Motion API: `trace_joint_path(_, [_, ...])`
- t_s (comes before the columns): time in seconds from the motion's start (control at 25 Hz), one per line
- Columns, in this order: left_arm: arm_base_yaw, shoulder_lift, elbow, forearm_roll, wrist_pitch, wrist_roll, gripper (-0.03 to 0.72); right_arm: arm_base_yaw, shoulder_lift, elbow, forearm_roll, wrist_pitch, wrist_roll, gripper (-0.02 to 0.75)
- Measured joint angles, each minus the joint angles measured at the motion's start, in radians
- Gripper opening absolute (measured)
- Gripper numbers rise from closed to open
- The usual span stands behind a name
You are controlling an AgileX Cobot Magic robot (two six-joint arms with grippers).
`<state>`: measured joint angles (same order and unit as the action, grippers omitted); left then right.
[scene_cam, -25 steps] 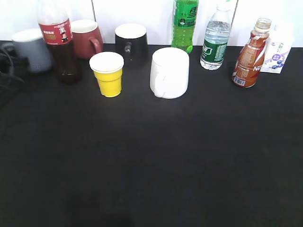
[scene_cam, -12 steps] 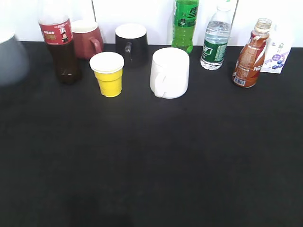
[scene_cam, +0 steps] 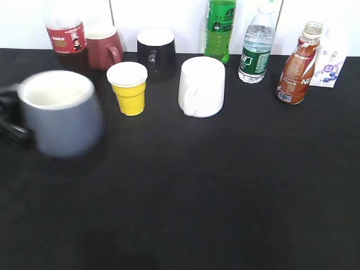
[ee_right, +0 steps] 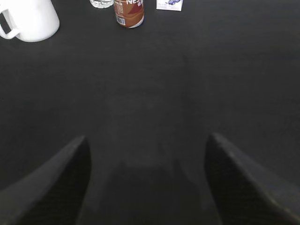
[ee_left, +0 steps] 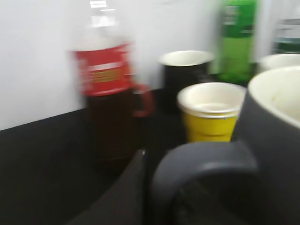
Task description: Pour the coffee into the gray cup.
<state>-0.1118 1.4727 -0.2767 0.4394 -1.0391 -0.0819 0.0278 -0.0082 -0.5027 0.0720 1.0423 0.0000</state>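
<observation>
The gray cup [scene_cam: 59, 112], blue-gray with a pale cream inside, is held off the table at the left, blurred by motion. My left gripper [scene_cam: 10, 115] is shut on its loop handle, which shows at the bottom of the left wrist view [ee_left: 206, 159] beside one dark finger [ee_left: 176, 180]. The coffee bottle [scene_cam: 296, 64], brown with a red-orange label, stands upright at the back right. It also shows at the top of the right wrist view [ee_right: 129, 9]. My right gripper [ee_right: 147, 140] is open and empty above bare black table, well short of the bottle.
Along the back stand a cola bottle [scene_cam: 66, 36], a dark red mug [scene_cam: 104, 46], a black mug [scene_cam: 156, 50], a green bottle [scene_cam: 219, 28], a water bottle [scene_cam: 256, 48] and a small carton [scene_cam: 332, 62]. A yellow cup [scene_cam: 128, 87] and a white mug [scene_cam: 201, 85] stand in front of them.
The gray cup has left the back left corner and swung forward and right, now nearer the camera in my left gripper. The other objects have not moved.
</observation>
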Motion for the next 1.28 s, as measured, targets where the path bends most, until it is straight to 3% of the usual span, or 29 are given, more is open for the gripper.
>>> trace_joint_path(0.2, [-0.142,0.0,0.0,-0.001,0.0,0.0,0.06,0.0,0.003,0.0,0.002,-0.003,0.0,0.59])
trace_joint_path(0.36, [-0.203,0.064,-0.018,-0.006,-0.044,0.0,0.06,0.0,0.138,-0.018,0.011,-0.083,0.0,0.59])
trace_joint_path(0.6, [-0.331,0.204,-0.155,-0.043,-0.054,0.0,0.06,0.0,0.467,0.067,0.029,-0.737,0.0,0.59])
trace_joint_path(0.92, [-0.334,0.216,-0.162,-0.049,-0.05,0.0,0.06,0.0,1.348,0.142,-0.016,-1.751,0.018,0.589])
trace_joint_path(1.04, [-0.334,0.216,-0.162,-0.049,-0.05,0.0,0.06,0.0,1.669,0.139,-0.175,-2.173,0.114,0.589])
trace_joint_path(1.12, [-0.334,0.216,-0.162,-0.049,-0.05,0.0,0.06,0.0,1.829,0.116,-0.209,-2.228,0.123,0.59])
trace_joint_path(1.28, [-0.334,0.216,-0.162,-0.049,-0.05,0.0,0.06,0.0,1.881,0.02,-0.219,-2.226,0.116,0.59])
